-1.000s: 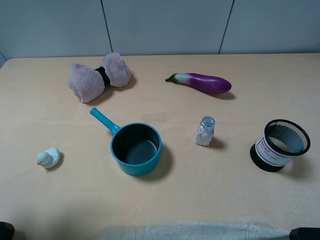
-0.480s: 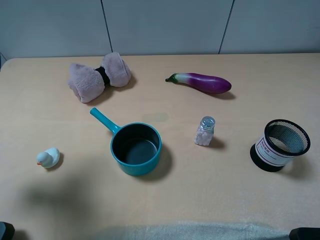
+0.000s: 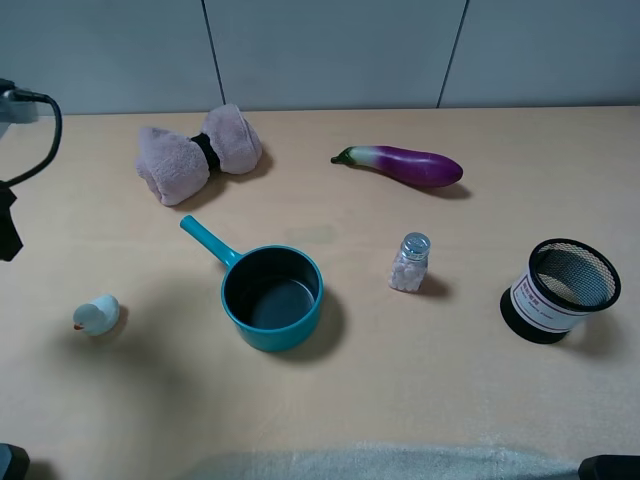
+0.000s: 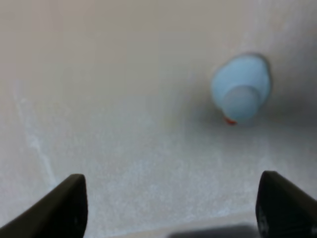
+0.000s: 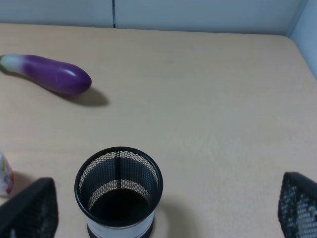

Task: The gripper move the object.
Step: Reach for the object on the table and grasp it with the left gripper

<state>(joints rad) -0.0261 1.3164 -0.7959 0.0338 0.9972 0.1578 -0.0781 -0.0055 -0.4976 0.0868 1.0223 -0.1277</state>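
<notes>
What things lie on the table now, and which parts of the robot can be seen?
rubber duck: one, white with orange beak, front left
saucepan: one, teal, middle, empty
plush bow: one, pinkish-brown, back left
aubergine: one, purple, back middle
salt shaker: one, clear, right of saucepan
mesh pen cup: one, black, front right
left claw: one, black, open, near duck, not touching
right claw: one, black, open, near pen cup

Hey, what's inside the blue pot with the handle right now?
Nothing shows inside the pot: only its bare dark floor and far inner wall. The near inner wall is hidden behind the rim, so that strip cannot be checked. The duck sits outside, apart from it.
</notes>
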